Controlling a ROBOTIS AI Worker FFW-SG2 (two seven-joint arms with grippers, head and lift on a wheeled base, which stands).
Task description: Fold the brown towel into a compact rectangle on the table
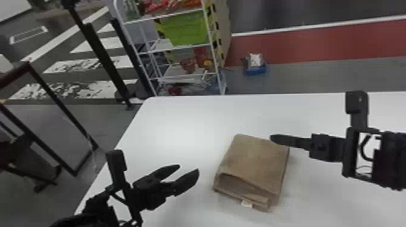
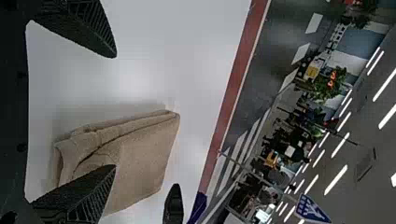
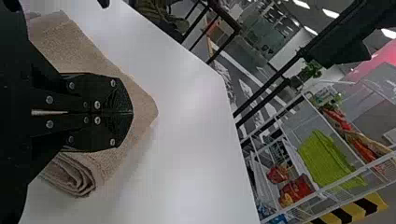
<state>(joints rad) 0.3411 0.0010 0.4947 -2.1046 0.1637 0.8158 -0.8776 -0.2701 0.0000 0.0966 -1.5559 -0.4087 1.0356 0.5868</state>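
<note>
The brown towel [image 1: 256,160] lies on the white table as a thick folded bundle, its layered edges and a small white tag facing the robot. Left of it, apart from the cloth, my left gripper [image 1: 188,172] is open with nothing between its fingers. My right gripper [image 1: 273,139] is at the towel's far right corner, its fingers shut together. In the left wrist view the towel [image 2: 144,158] shows past the open left gripper [image 2: 114,112]. In the right wrist view the shut right gripper [image 3: 132,113] is in front of the towel [image 3: 140,105]; whether they touch, I cannot tell.
The white table [image 1: 181,120] extends around the towel, with its left edge near my left arm. Beyond its far edge stands a white wire rack [image 1: 178,48] holding a green bin [image 1: 188,28]. A small blue and white item [image 1: 255,65] lies on the floor behind.
</note>
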